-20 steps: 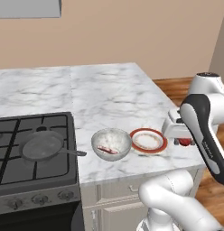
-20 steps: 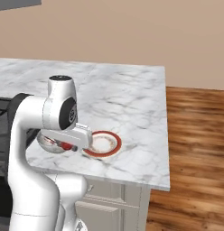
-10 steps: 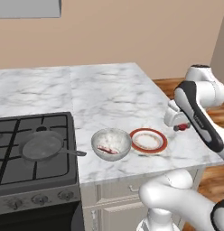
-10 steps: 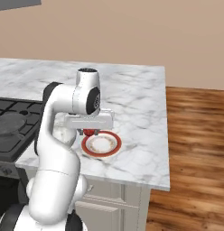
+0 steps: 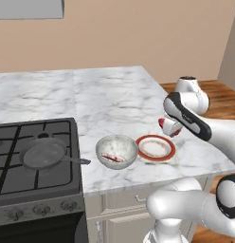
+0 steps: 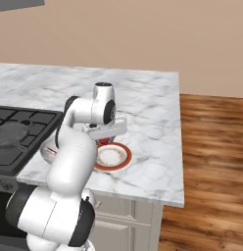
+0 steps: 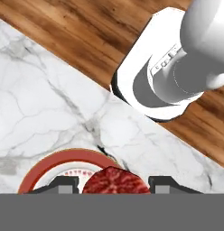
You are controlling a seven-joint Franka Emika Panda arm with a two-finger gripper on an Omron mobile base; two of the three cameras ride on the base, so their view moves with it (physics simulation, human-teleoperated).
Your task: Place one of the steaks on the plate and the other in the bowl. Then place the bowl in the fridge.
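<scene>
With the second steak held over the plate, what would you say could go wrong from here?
1. The hand grips the marbled steak above the plate, seemingly toward one rim. Released there, it may land half off, on the marble counter.
2. The plate sits right beside the bowl, which already holds the other steak. A low pass of the hand could nudge the bowl.
3. Both dishes stand near the counter's front edge, so a knock might push one off.
</scene>
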